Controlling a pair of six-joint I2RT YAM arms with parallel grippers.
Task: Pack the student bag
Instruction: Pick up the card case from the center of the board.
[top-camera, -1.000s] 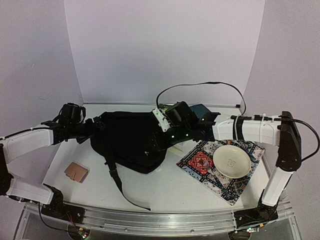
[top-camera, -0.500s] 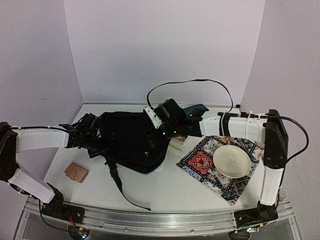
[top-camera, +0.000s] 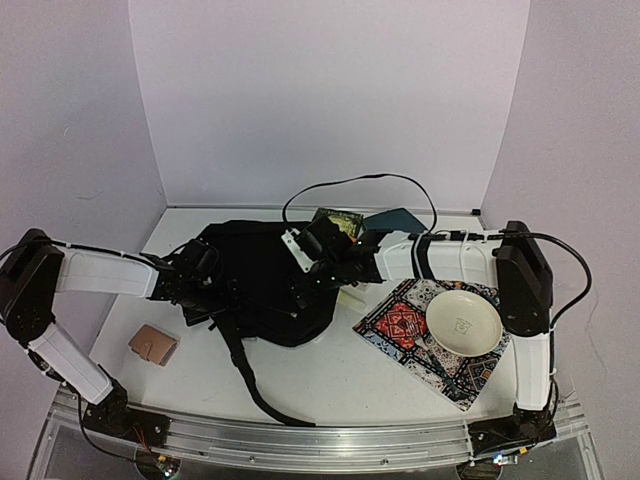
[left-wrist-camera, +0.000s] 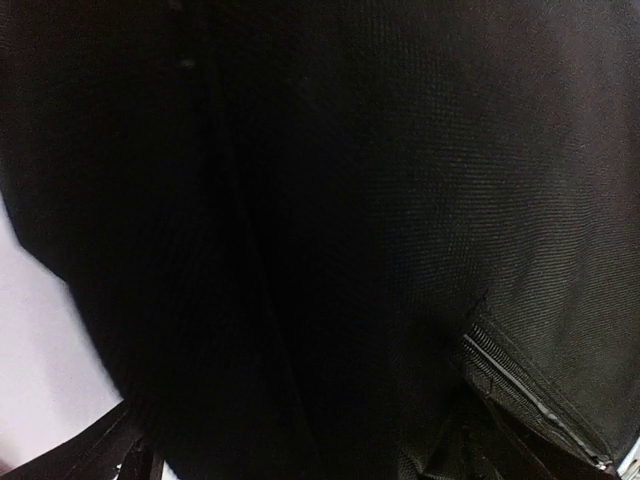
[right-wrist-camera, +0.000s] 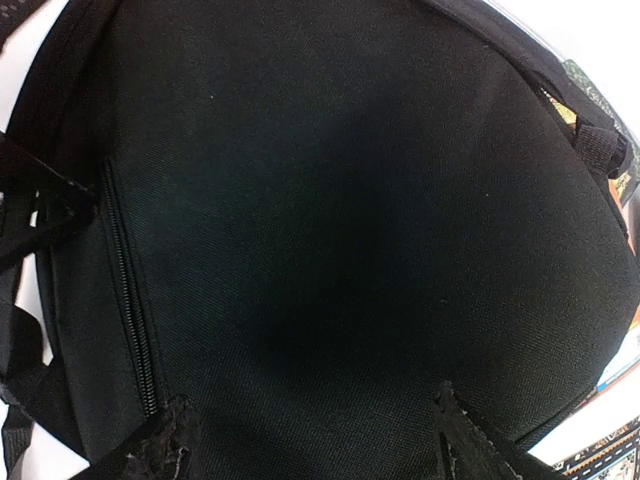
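From above, the student bag (top-camera: 255, 272) lay flat left of centre on the surface (top-camera: 330, 375), nearer the far edge, with one strap (top-camera: 240, 360) trailing toward the near edge. The left end effector (top-camera: 195, 285) sat at its left side and the right end effector (top-camera: 315, 268) over its right, probably placed to find and spread an opening. A teal pouch (top-camera: 398, 217) was half hidden behind the right arm. The left wrist view showed little but dark fabric; the jaws seemed spread, though the fingers were barely readable. The right wrist view showed fingers (right-wrist-camera: 165, 448) wide apart, gripping nothing, above a zip (right-wrist-camera: 125, 290) that looked shut.
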